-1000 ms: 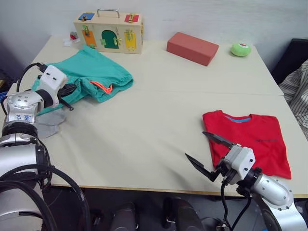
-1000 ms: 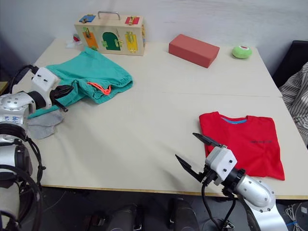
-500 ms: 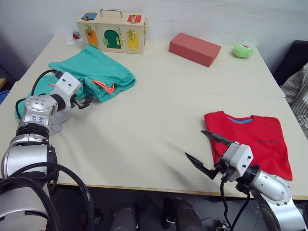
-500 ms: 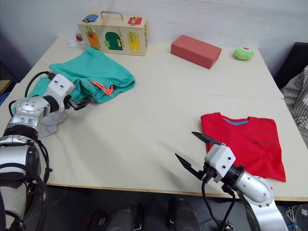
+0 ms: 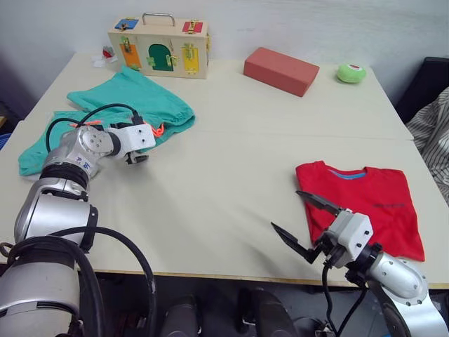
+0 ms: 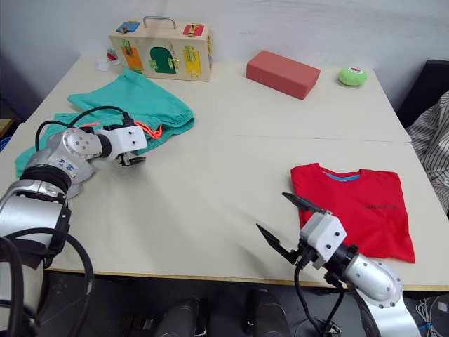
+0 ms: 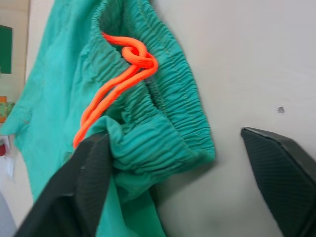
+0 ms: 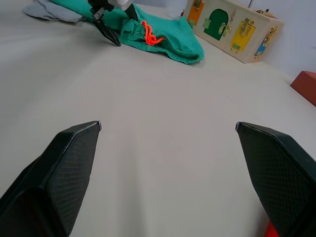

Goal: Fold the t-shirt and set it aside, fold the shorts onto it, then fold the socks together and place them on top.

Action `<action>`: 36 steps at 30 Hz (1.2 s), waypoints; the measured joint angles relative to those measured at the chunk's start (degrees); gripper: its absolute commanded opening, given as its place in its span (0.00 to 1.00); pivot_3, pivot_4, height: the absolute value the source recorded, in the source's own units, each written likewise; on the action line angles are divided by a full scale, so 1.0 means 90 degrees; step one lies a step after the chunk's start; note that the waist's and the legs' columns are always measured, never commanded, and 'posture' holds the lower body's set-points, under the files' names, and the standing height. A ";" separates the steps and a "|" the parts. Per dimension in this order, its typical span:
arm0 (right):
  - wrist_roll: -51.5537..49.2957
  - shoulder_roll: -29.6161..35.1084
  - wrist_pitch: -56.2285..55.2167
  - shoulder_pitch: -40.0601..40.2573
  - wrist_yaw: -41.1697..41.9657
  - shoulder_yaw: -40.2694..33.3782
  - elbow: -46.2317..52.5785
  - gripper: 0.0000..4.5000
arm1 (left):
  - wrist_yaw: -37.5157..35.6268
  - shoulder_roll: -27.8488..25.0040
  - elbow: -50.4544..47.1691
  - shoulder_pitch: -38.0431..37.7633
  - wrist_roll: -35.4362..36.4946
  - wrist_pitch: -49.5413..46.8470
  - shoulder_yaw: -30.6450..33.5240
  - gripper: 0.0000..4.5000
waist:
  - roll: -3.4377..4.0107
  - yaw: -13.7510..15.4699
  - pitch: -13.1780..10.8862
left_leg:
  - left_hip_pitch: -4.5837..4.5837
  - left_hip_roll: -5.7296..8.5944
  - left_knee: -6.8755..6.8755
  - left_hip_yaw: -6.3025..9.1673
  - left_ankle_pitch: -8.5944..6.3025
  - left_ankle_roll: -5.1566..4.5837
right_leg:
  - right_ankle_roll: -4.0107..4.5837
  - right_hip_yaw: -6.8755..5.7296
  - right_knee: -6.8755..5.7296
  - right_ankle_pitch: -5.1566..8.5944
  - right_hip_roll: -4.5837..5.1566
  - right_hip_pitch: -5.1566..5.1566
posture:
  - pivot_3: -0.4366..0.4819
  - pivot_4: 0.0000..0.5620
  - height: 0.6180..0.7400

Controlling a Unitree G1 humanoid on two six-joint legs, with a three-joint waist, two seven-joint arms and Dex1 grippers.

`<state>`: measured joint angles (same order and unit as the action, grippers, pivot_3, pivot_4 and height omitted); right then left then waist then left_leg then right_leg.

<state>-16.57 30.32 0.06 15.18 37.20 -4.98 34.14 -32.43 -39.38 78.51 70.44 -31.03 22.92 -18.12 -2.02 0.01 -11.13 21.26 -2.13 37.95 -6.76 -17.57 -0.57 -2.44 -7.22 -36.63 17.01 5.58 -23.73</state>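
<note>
My left gripper [image 7: 173,182] stands wide open with nothing clamped. One finger touches the gathered waistband of the teal shorts [image 5: 151,105], the other is clear on bare table [image 5: 210,182]. The orange drawstring [image 7: 118,74] lies just beyond that finger.

My right gripper [image 5: 306,225] is also spread wide and empty, hovering just beside the near corner of the red t-shirt [image 5: 368,207].

The t-shirt appears folded flat and set aside; that step I judge done. The shorts remain unfolded, well apart from it. A grey scrap [image 8: 57,10] on the near side of the shorts is probably the socks. Shorts and socks are outstanding.
</note>
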 measured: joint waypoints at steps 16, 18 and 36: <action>0.0061 0.0059 0.0000 0.0098 -0.0035 0.0001 0.0149 1.00 | -0.1652 0.0067 -0.0004 0.0610 0.1606 -0.0110 0.1685 0.01 | -0.0017 0.0031 -0.0010 | 0.0010 0.0003 0.0023 0.0007 -0.0001 -0.0002 | 0.0000 -0.0008 -0.0009 0.0000 0.0001 0.0001 | 0.48 0.27 1.00; 0.0045 0.0063 0.0000 0.0056 0.0024 0.0003 0.0112 1.00 | -0.1827 0.0063 -0.0158 0.0918 0.1741 0.0104 0.1791 0.01 | -0.0018 0.0034 -0.0010 | 0.0010 0.0005 0.0023 0.0006 -0.0003 -0.0005 | 0.0000 -0.0006 -0.0008 0.0000 0.0002 0.0001 | 0.48 0.27 1.00; -0.0213 0.0334 0.0089 0.0136 0.0318 -0.0500 -0.0101 1.00 | -0.5654 0.2295 -0.5035 -0.1991 0.4023 -0.2483 0.1421 0.01 | -0.0013 -0.0012 -0.0009 | -0.0008 -0.0007 0.0035 -0.0005 0.0007 0.0008 | -0.0001 0.0036 -0.0031 0.0003 -0.0016 0.0002 | 0.48 0.27 1.00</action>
<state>-18.49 33.33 0.86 16.40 40.06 -9.47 33.23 -83.31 -18.72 33.19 52.52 5.18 0.57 -5.33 -2.14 -0.10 -11.22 21.19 -2.19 38.26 -6.81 -17.51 -0.51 -2.45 -6.89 -36.91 17.04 5.44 -23.72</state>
